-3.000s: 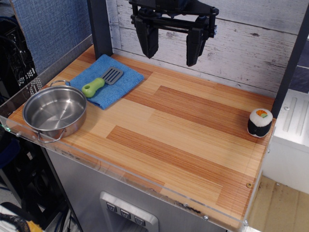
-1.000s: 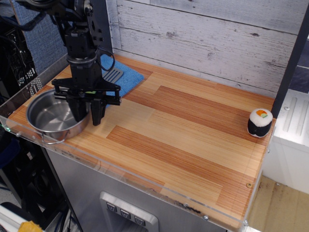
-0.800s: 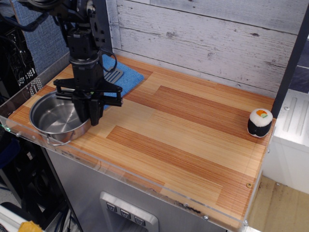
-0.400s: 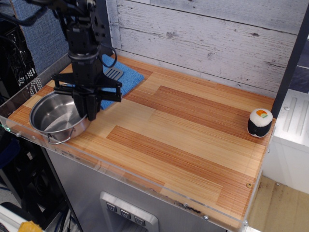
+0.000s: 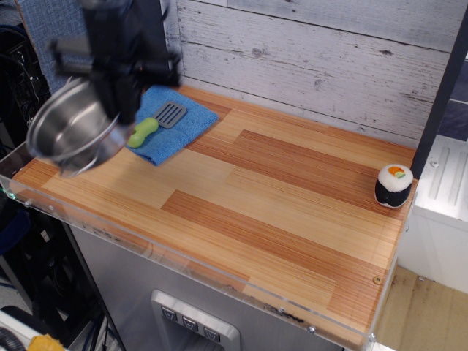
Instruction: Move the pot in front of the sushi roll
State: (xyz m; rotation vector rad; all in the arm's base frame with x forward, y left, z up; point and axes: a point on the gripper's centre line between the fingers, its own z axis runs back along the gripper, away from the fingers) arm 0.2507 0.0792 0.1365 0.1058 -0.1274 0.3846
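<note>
The shiny steel pot [image 5: 69,131] hangs tilted in the air above the table's left end, held by its right rim. My gripper [image 5: 121,110] is shut on that rim, its black body blurred with motion. The sushi roll [image 5: 393,185], black with a white top and orange-green centre, stands at the table's far right edge, far from the pot.
A blue cloth [image 5: 172,124] lies at the back left with a spatula [image 5: 155,123] with a green handle on it. The wooden table [image 5: 278,197] has a clear acrylic rim along the front. A dark post stands at the back left, a white plank wall behind.
My gripper closed on the pot's right rim and lifted it off the table; the pot now hangs tilted and higher, slightly further left.
</note>
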